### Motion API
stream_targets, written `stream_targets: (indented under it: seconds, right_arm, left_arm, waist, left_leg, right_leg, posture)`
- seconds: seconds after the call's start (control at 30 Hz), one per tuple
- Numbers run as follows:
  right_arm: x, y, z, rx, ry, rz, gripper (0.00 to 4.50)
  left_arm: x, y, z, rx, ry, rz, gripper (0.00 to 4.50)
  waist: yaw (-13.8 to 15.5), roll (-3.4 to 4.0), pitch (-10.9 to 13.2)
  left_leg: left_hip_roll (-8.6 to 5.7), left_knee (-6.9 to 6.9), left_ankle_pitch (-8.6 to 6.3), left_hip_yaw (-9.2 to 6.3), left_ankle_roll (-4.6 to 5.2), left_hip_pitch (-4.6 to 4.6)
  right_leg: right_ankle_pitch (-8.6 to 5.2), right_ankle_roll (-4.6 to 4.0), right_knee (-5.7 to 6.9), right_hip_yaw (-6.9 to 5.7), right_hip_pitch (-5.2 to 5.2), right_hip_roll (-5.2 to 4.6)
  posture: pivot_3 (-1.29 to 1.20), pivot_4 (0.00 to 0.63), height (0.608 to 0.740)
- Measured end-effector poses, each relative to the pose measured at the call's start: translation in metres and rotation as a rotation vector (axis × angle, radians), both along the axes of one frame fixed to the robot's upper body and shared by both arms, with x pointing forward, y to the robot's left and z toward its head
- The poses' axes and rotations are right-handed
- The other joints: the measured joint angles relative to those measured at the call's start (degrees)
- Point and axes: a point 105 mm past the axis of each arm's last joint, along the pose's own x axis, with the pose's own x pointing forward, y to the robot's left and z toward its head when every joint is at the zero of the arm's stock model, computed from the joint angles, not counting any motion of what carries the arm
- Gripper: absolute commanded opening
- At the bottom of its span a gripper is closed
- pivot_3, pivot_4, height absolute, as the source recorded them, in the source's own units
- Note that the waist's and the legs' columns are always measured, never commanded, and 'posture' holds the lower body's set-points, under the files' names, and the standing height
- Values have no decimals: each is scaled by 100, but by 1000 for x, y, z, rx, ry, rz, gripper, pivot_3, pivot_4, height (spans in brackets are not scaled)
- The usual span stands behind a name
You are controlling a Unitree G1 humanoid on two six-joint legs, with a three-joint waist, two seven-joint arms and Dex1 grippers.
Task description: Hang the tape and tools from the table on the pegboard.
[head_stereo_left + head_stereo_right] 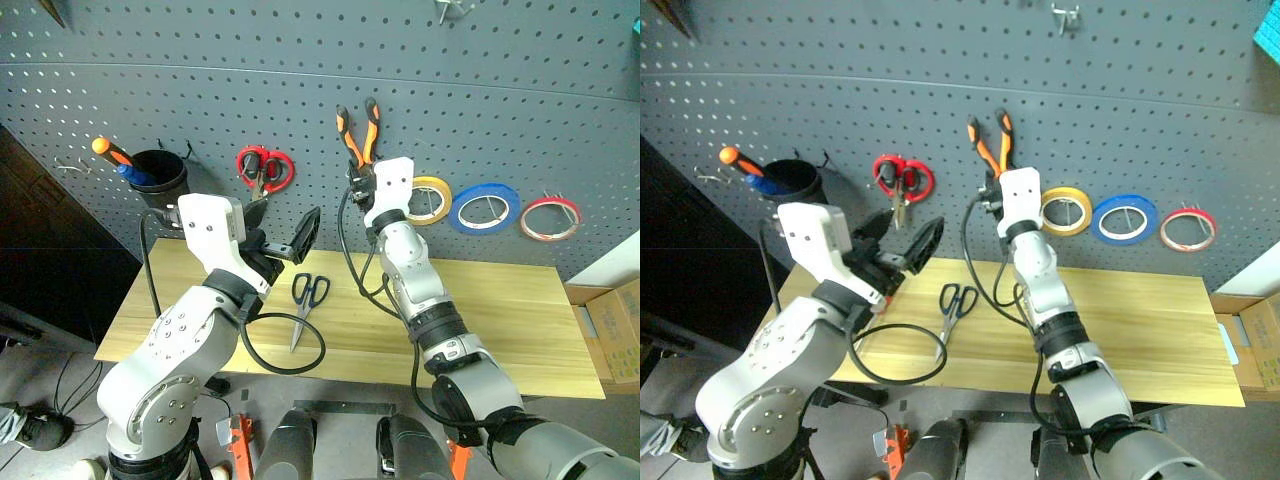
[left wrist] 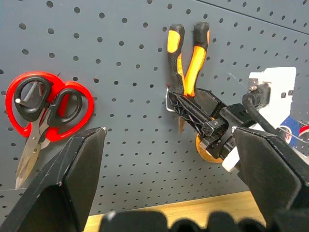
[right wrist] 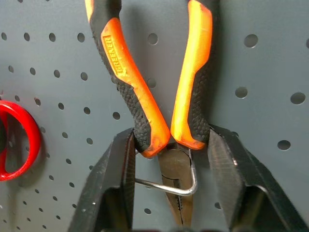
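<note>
Two orange-and-black handles of the pliers (image 3: 164, 96) stand upright against the pegboard (image 1: 300, 60), nose down, the head resting over a small metal hook (image 3: 178, 186). Right gripper (image 3: 176, 169) sits at the base of the handles, one black finger on each outer side, close to or just touching the grips; whether it pinches them or merely brackets them, cannot tell. Head views put this gripper directly below the handles, arm reaching up from the table (image 1: 540, 330).

Left gripper (image 1: 285, 232) hangs spread wide, holding nothing, above the table's left part and short of the board. Black-handled scissors (image 1: 305, 305) lie flat on the table just beyond and right of it, blades toward the near edge, between the two arms.

Board neighbours: red-handled scissors (image 1: 263, 168) hang left of the pliers, apart from them; a black cup (image 1: 160, 178) with an orange-topped screwdriver (image 1: 112, 152) sits farther left. Right of the pliers, in a row, a yellow roll (image 1: 430, 200) just beside the right wrist, a blue roll (image 1: 484, 208), then the red-rimmed tape (image 1: 550, 218) hanging on its hook. Bare board above the pliers; open tabletop right of the right arm out to the far edge.
</note>
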Motion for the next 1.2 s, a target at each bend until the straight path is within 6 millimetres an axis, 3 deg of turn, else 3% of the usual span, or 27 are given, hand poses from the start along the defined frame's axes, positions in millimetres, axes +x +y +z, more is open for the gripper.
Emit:
stream_targets:
  seconds: [0.13,0.17,0.63,0.8,1.1,1.2]
  right_arm:
    - [-1,3,-3,-15,2,8,4361]
    - [-1,4,-4,-19,4,11,4482]
    - [-9,-8,-3,-53,-3,39,4482]
    - [-34,-16,6,-109,-35,144,4482]
    - [-72,-12,12,-183,24,347,4482]
    - [-89,-18,8,-241,62,447,4482]
  left_arm:
    - [0,-1,0,2,-2,-10,4500]
    - [0,-1,0,3,-2,-9,4500]
    - [1,0,-1,6,-2,-2,4500]
    - [1,0,-2,9,1,-12,4500]
    - [9,1,-12,44,30,4,4500]
    - [16,3,-25,105,76,27,4500]
  waist:
    - [0,0,0]
    - [-1,0,0]
    - [3,1,1]
    - [2,1,1]
    - [-16,5,6]
    - [3,10,12]
  left_leg:
    - [0,1,2,0,2,0]
    - [0,1,3,-1,3,1]
    - [-1,-10,15,-3,5,-6]
    - [0,-22,13,-3,5,-8]
    - [3,-24,14,-3,5,-7]
    - [-1,-25,13,-6,6,-9]
  right_leg:
    - [1,-2,1,-1,0,0]
    - [2,-3,1,-1,1,0]
    - [10,-11,-16,-3,0,-1]
    - [10,-8,-31,-4,0,-2]
    - [-8,17,-32,-6,0,-2]
    - [-10,18,-39,-10,5,-5]
  posture:
    - [302,169,740]
    - [301,169,740]
    - [275,172,740]
    - [255,172,740]
    - [218,191,740]
    - [204,200,740]
